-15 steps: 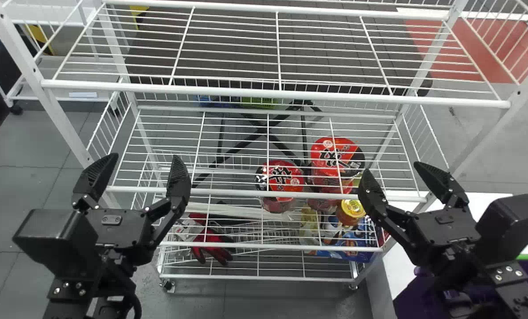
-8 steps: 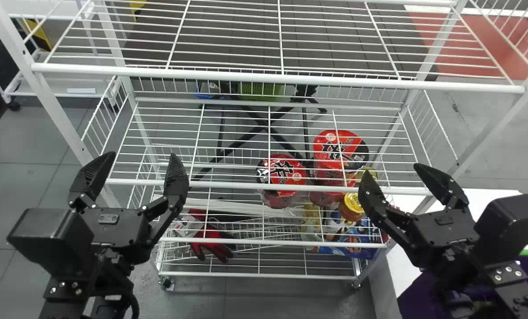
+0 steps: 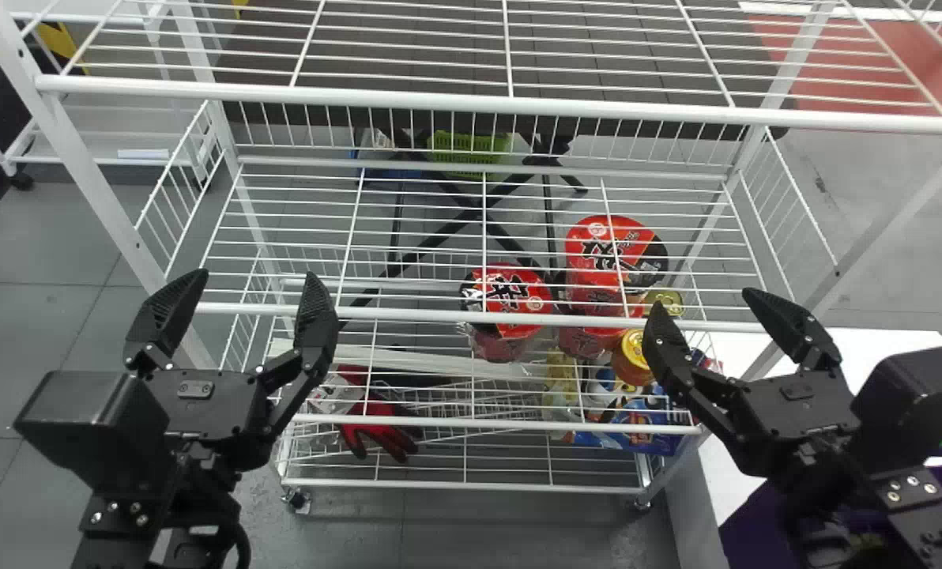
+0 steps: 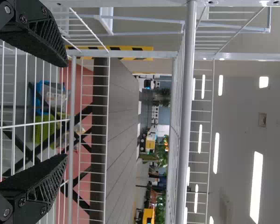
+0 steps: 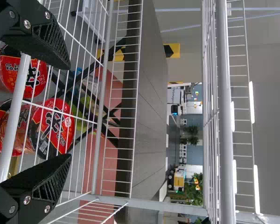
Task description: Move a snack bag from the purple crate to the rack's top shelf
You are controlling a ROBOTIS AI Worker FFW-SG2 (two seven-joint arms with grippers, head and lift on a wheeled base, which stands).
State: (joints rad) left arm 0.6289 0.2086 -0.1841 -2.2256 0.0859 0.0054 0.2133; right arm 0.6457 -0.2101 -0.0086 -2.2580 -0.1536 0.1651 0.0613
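Left gripper (image 3: 257, 275) and right gripper (image 3: 702, 298) hang with jaws spread wide before the white wire rack (image 3: 439, 100)

Bright o'all, w/ ceiling strip lights (image 4: 256, 187) blown out white.

The left hand (image 3: 256, 276) and right hand (image 3: 702, 299) point forward — both open, well apart.
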